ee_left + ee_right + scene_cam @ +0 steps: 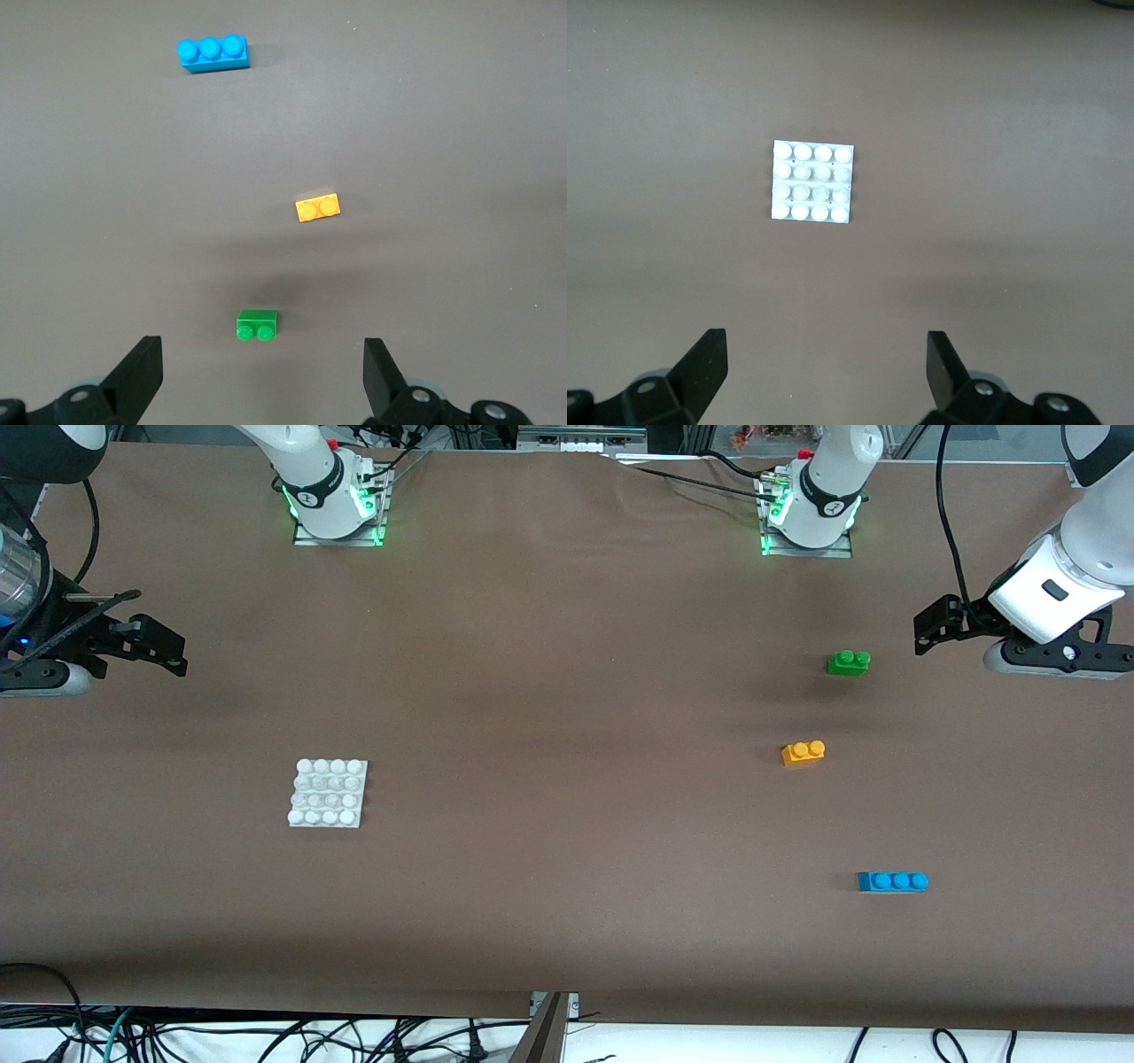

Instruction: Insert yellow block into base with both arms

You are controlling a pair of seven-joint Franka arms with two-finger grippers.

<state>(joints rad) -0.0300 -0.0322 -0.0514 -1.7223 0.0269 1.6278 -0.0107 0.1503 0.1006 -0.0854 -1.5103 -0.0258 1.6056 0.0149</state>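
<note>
Yellow block (803, 753) lies studs-up on the table (567, 921) toward the left arm's end, farther from the front camera than the blue brick (893, 881) and nearer than the green brick (848, 662). The base (328, 793) sits flat toward the right arm's end. Left gripper (926, 631) and right gripper (173, 651) hang spread wide, holding nothing, above the table's ends.
</note>
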